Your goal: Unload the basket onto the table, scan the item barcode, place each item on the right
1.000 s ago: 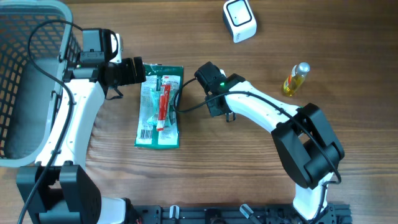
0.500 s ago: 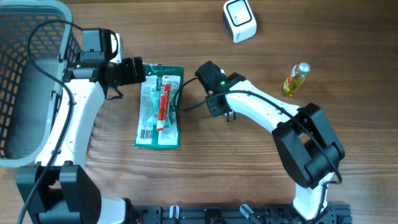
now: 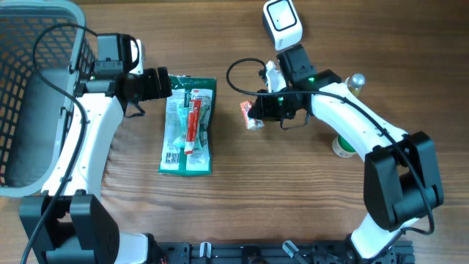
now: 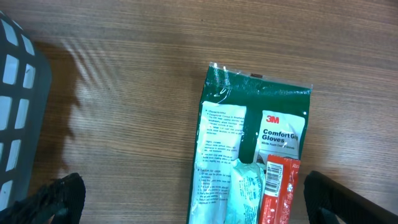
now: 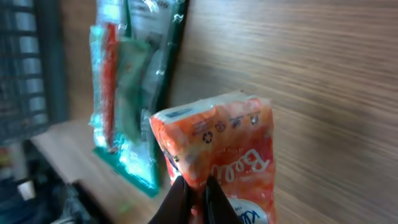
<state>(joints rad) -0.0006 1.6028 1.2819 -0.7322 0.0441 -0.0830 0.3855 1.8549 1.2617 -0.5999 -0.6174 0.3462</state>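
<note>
A small orange snack packet (image 3: pixel 249 115) hangs above the table, pinched at one edge by my shut right gripper (image 3: pixel 261 110). In the right wrist view the packet (image 5: pixel 221 149) fills the middle, with the right gripper (image 5: pixel 196 194) clamped on its lower edge. No barcode shows on this face. The white scanner (image 3: pixel 283 23) stands at the back, just beyond the right wrist. My left gripper (image 3: pixel 163 82) is open over the top left corner of a green glove pack (image 3: pixel 188 125). In the left wrist view its fingers (image 4: pixel 59 198) stand wide apart either side of the pack (image 4: pixel 255 137).
A grey basket (image 3: pixel 33 88) fills the left edge, also seen as the basket (image 4: pixel 15 99) in the left wrist view. A yellow bottle (image 3: pixel 356 79) shows behind the right arm. A small white and green object (image 3: pixel 341 147) lies under that arm.
The right gripper has shut on the orange packet, and the arm has lifted and turned its wrist. The left arm has not moved.
</note>
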